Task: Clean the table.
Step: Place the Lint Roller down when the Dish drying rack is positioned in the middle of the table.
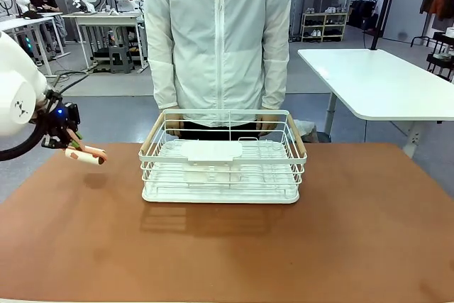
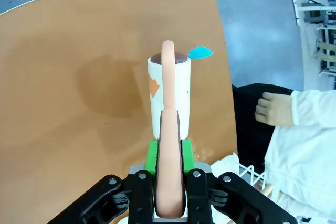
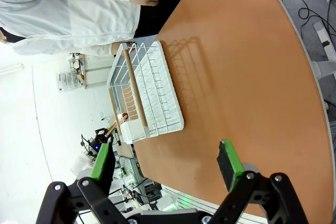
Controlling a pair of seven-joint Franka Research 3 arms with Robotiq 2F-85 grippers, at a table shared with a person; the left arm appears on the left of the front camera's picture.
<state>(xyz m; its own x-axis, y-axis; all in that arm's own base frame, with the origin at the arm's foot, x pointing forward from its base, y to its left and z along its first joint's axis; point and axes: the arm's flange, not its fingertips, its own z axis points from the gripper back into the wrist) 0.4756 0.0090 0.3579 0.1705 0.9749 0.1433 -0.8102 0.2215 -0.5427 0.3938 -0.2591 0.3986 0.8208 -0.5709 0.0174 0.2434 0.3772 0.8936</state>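
My left gripper (image 1: pixel 71 142) hangs above the far left part of the reddish-brown table (image 1: pixel 298 246), shut on the pink handle of a lint roller (image 1: pixel 86 155). In the left wrist view the lint roller (image 2: pixel 168 93) has a white roll with a loose blue paper tip, and its handle sits between the green pads of the gripper (image 2: pixel 169 153), off the table (image 2: pixel 73 77). My right gripper (image 3: pixel 164 163) is open and empty, high over the table (image 3: pixel 247 72).
A white wire basket (image 1: pixel 223 157) with wooden handles stands at the table's far middle, also seen as the basket (image 3: pixel 144 95). A person in a white jacket stands behind it, hands (image 1: pixel 172 125) at its far rim. A white-topped table (image 1: pixel 376 79) stands at the back right.
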